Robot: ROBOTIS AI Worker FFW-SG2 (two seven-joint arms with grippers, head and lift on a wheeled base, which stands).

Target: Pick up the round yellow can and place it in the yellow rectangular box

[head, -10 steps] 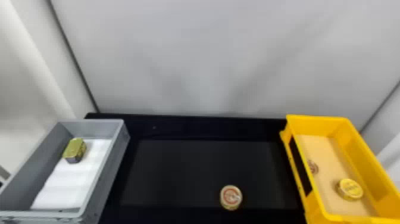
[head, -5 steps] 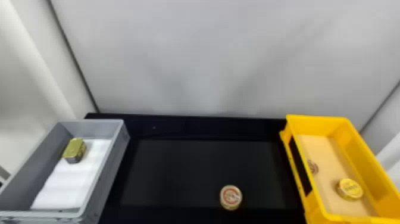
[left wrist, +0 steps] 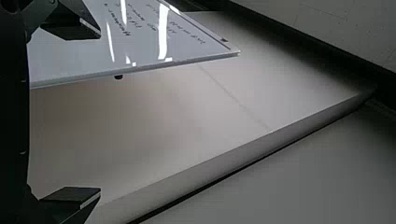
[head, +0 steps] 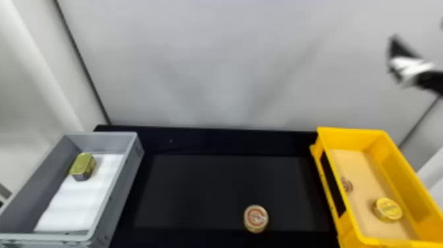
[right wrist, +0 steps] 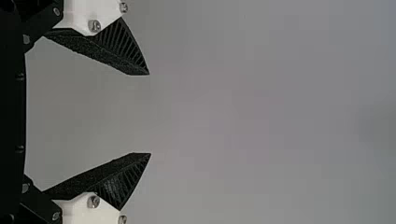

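Observation:
High at the right edge of the head view is my right gripper point(head: 394, 56), above and behind the yellow box point(head: 349, 132). In the right wrist view the right gripper point(right wrist: 150, 114) stands open with nothing between its fingers. A round can point(head: 256, 218) with a red ring on its pale lid rests on the black table, left of the box. A round yellow can point(head: 388, 209) lies inside the box, and part of another round can point(head: 346, 185) shows by its left wall. My left gripper point(left wrist: 100, 114) is idle and open, away from these things, in the left wrist view.
A grey box point(head: 128, 165) stands at the left, holding a white sheet point(head: 79, 201) and a yellow-green rectangular tin point(head: 82, 166). Behind the black table point(head: 204, 141) rises a pale wall point(head: 211, 66).
My right gripper has come into the head view at the upper right. The cans and both boxes have stayed where they were.

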